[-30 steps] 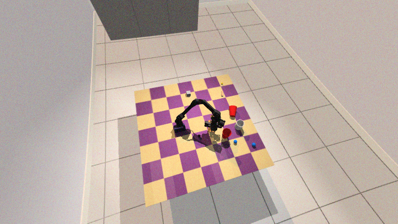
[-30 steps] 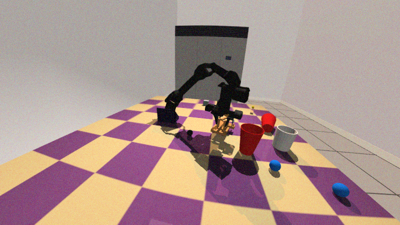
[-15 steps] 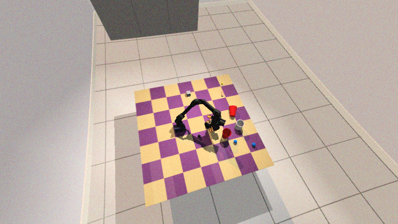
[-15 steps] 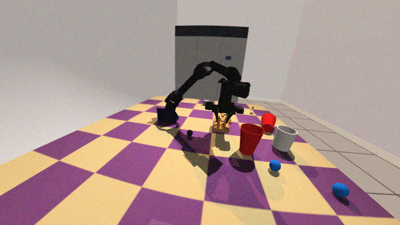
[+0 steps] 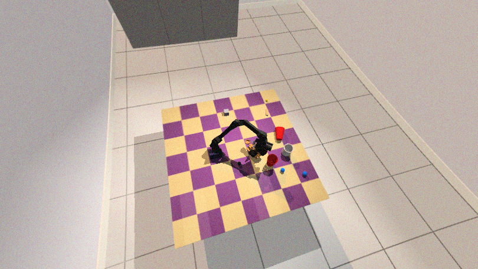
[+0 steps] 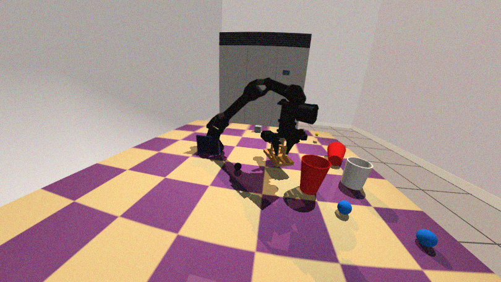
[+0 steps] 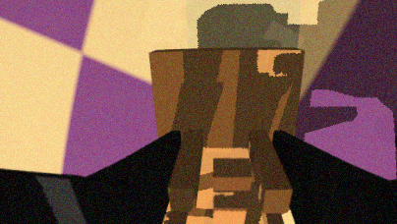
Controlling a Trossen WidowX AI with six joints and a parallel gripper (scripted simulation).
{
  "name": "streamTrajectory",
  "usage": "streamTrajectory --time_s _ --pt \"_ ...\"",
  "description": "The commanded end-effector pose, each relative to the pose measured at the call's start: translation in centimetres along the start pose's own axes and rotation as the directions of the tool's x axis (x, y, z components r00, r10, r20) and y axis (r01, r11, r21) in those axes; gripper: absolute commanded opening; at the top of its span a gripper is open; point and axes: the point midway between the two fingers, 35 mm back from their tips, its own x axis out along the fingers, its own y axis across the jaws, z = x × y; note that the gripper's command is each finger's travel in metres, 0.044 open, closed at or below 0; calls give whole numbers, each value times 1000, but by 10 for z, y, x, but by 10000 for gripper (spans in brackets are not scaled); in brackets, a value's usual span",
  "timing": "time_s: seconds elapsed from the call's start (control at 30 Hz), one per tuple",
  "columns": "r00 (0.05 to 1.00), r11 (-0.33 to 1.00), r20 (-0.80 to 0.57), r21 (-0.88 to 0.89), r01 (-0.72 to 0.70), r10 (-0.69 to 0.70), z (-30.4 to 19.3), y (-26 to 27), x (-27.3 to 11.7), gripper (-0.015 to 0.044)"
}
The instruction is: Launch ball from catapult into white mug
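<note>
The wooden catapult [image 5: 249, 147] [image 6: 276, 159] [image 7: 211, 98] is between the fingers of my gripper [image 6: 282, 148] [image 7: 226, 139], which is shut on its upright posts. In the exterior view its base looks slightly tilted and raised, with its shadow apart below it. The arm hides part of it. The white mug [image 5: 287, 151] [image 6: 355, 175] stands upright to the right of the catapult, open end up. A small black ball [image 5: 239, 163] [image 6: 237, 166] lies on the mat between the arm's base and the catapult. Two blue balls [image 5: 282, 170] [image 5: 304, 173] [image 6: 344, 207] [image 6: 426, 237] lie nearer the exterior camera. No ball is visible in the catapult.
An open red cup [image 5: 271, 160] [image 6: 313, 177] stands close to the catapult, left of the mug in the exterior view. Another red cup [image 5: 279, 133] [image 6: 336, 151] lies on its side behind the mug. A grey cube [image 5: 226, 111] [image 6: 258, 128] and tiny yellow ball [image 5: 266, 100] [image 6: 316, 134] lie farther back.
</note>
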Motion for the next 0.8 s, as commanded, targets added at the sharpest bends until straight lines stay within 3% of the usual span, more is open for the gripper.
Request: streamTrajectory --time_s 0.0,0.77 --pt "1000 999 5 -41 -15 15 3 6 -5 0" --pt "1000 999 5 -41 -15 16 4 8 27 0"
